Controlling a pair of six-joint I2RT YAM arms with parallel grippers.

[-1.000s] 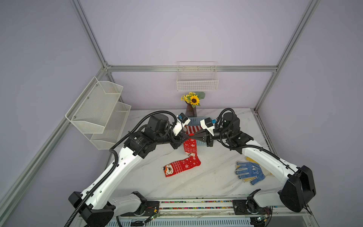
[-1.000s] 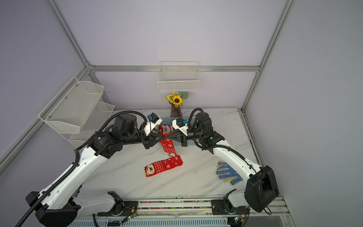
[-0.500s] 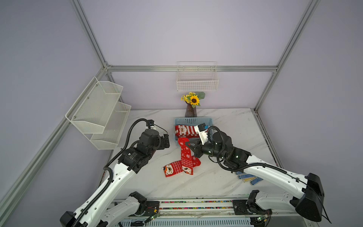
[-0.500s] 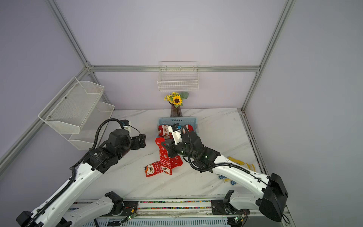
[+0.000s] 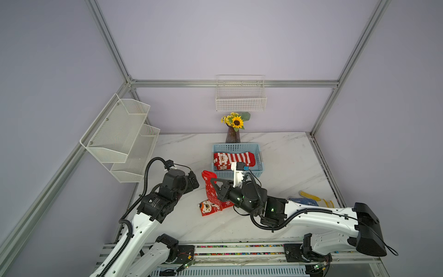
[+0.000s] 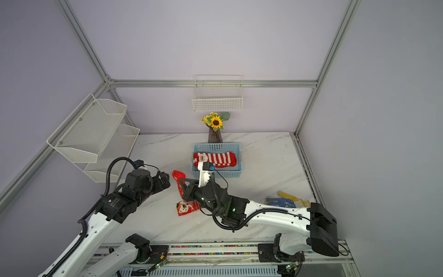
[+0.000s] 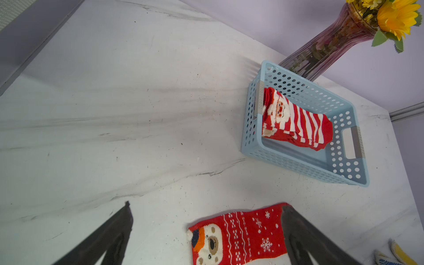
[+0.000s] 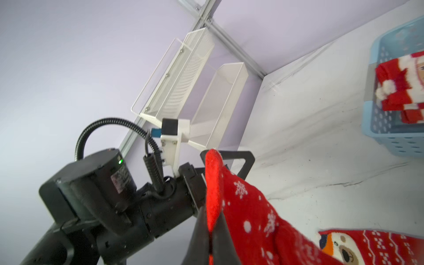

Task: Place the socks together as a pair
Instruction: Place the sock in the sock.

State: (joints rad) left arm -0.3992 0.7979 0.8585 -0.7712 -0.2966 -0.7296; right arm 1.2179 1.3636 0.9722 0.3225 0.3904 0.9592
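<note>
Now the snowflake sock is pinched by the right gripper alone, its jaws pressed together on the upper edge. A second ago it was stretched between both grippers, up by the blue basket. It has been brought lower and nearer the front, its lower end hanging above the bear sock, which lies flat as before. The left gripper has been spread wide and drawn back leftward. In the basket, striped Santa socks are kept. On the marble table dotted gloves are now partly hidden by the right arm. A sunflower vase, a wire basket and mesh shelves are set against lilac walls.
</note>
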